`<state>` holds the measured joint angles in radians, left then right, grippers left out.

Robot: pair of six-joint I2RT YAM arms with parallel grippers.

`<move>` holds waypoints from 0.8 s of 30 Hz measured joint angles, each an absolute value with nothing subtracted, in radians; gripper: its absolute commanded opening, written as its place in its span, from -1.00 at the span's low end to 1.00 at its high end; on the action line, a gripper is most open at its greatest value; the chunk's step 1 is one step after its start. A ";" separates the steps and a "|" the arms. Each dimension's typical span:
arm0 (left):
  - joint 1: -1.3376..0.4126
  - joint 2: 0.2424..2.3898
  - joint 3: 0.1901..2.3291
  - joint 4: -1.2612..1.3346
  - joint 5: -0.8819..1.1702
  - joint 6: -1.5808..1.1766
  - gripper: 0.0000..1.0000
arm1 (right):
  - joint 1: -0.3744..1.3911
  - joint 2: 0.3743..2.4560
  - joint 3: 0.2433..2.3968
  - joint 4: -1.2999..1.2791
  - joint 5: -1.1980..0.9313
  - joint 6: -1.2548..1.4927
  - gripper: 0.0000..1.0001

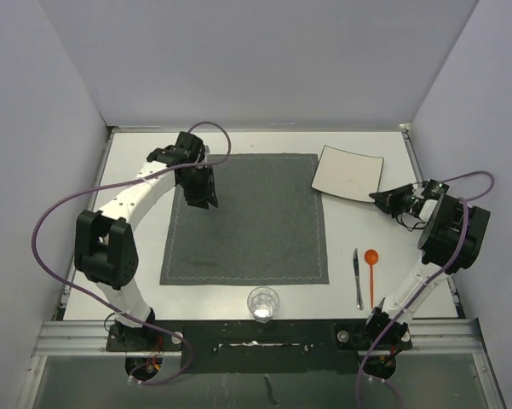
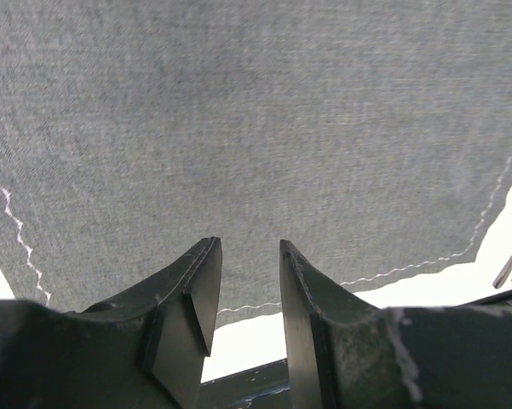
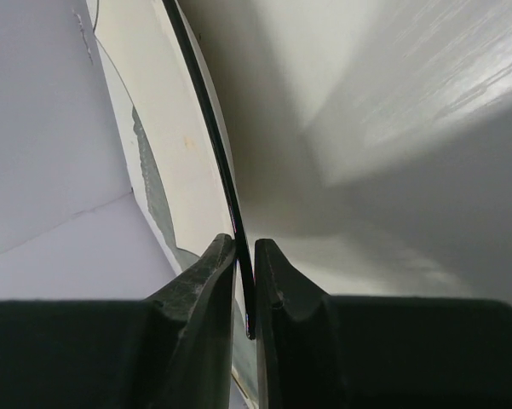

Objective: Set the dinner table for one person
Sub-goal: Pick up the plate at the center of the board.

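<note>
Overall, dinner table [image 1: 341, 256]: white top beyond both arm bases, everything else resting on it.
Left gripper [image 1: 208, 202]: over the placemat's far left part, jaws slightly apart, nothing between them.
Placemat [image 1: 256, 221]: dark grey, mid-table.
Glass [image 1: 263, 302]: near edge, just before the placemat.
Plate [image 1: 349, 173]: square, white, far right.
Knife [image 1: 358, 277], spoon [image 1: 371, 268]: side by side, near right.
Right gripper [image 3: 245, 256]: clamped on the plate's dark rim.

Plain pale walls [image 1: 264, 60] box in three sides under soft, even light.
</note>
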<state>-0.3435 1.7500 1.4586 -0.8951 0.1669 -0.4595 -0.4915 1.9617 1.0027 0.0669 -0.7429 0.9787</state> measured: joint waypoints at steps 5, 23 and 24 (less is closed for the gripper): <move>-0.380 1.766 1.519 -0.893 0.172 -0.459 -0.36 | -0.491 1.916 1.003 0.021 -0.739 0.988 -1.00; -0.558 2.264 2.107 -0.758 0.462 -0.561 0.21 | -0.508 1.871 1.004 -0.047 -0.754 1.004 -1.00; -0.566 2.300 2.154 -0.747 0.482 -0.574 0.21 | -0.509 1.871 1.004 -0.047 -0.756 1.004 -1.00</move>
<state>-0.5663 2.3005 2.1536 -0.7467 0.4824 -0.5735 -0.5091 1.8713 1.0042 -0.0475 -0.7563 1.0039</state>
